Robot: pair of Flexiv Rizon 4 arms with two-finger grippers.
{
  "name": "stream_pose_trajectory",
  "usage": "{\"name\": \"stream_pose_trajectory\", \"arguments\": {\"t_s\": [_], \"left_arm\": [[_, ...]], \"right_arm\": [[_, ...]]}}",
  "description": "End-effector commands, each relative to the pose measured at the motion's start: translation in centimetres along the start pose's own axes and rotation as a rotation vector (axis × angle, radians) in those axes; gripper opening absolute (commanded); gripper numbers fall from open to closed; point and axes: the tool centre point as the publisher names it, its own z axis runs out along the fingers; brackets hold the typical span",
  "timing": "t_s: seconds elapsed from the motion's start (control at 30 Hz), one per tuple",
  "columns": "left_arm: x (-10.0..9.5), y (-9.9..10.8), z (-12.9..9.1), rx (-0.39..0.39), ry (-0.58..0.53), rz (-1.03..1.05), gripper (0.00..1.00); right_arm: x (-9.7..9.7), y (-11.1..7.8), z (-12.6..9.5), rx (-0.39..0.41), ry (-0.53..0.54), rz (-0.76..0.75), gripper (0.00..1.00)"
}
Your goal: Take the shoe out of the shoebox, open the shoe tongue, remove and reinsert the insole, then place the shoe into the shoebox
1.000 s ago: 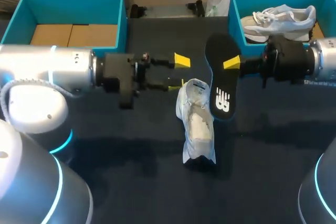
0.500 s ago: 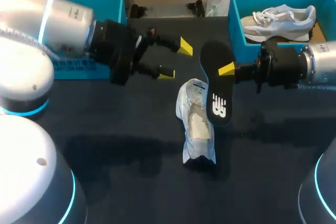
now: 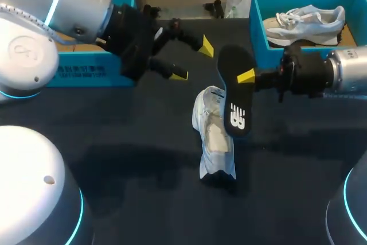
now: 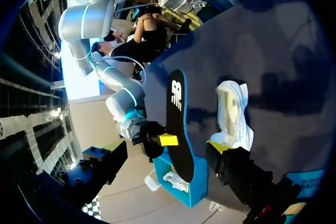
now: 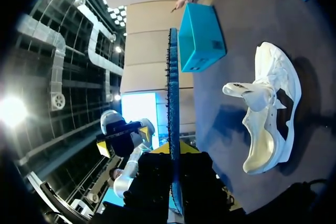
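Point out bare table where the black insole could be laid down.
Bare dark tabletop spreads left of the white fabric shoe, in front of the left teal cardboard shoebox; a second patch lies right of the shoe. Crowded: the middle, where the black foam insole in the right fingers hangs close to the shoe, open left fingers nearby.

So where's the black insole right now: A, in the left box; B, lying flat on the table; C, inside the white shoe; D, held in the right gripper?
D: the right gripper is shut on the black insole, holding it up off the table by the white shoe.
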Motion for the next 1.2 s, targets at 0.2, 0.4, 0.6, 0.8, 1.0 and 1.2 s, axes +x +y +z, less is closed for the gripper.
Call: {"name": "stream_pose_trajectory", "arguments": {"t_s": [0.2, 0.4, 0.6, 0.8, 1.0, 1.2], "left_arm": [[-2.4, 1.6, 1.5, -0.036, 0.350, -0.055, 1.00], [-3.2, 2.3, 2.1, -0.043, 0.457, -0.069, 1.00], [-4.0, 3.1, 3.1, -0.038, 0.577, -0.106, 1.00], [-4.9, 3.5, 4.5, -0.023, 0.690, -0.113, 1.00], [-4.8, 3.8, 6.0, 0.011, 0.825, -0.153, 1.00], [-5.1, 4.1, 6.7, 0.006, 0.907, -0.136, 1.00]], "right_arm": [[0.0, 0.0, 0.5, -0.007, -0.016, -0.003, 0.00], [0.0, -0.2, 0.7, -0.010, -0.015, -0.009, 0.00], [-0.1, -0.3, 0.8, -0.009, -0.013, -0.011, 0.00], [-0.2, -0.3, 1.0, -0.008, -0.011, -0.015, 0.00], [-0.3, -0.3, 1.1, -0.007, -0.008, -0.018, 0.00], [-0.4, -0.4, 1.1, -0.005, -0.010, -0.021, 0.00]]}}
